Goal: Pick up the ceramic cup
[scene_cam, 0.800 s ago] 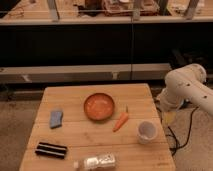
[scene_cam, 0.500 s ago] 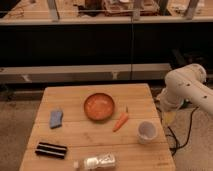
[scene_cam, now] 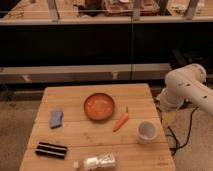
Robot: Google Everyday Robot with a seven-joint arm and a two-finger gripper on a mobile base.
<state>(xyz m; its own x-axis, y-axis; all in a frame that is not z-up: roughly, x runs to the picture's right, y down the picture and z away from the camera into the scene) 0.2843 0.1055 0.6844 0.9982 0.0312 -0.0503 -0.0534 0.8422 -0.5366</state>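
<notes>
Gripper: in view. The white arm (scene_cam: 183, 86) and its yellowish fingers show, standing off the table's right edge, level with the far half of the top. Open or closed: cannot tell.

Cup (scene_cam: 147, 131): upright, mouth up, on the near right part of the table (scene_cam: 75, 134), close to the right edge. Carrot (scene_cam: 120, 121) lies just left of it, apart, not touching. Bowl (scene_cam: 99, 106) sits further left and farther back, well apart from the cup.

Handling (judgement): ceramic, so stiff and fairly heavy for its size. The glaze is likely slick. It is brittle, so a drop or a knock on the wood could chip it. The walls look thick, so a pinch across the rim, one jaw inside and one outside, should hold. The right side of the rim is nearest the arm and free of the carrot. No handle visible.

Other items: bottle (scene_cam: 97, 162) lying on its side at the near edge; blue sponge (scene_cam: 56, 118) at left; dark striped bar (scene_cam: 50, 149) near left.

Writing: none readable. The bottle carries a pale label, text illegible.
</notes>
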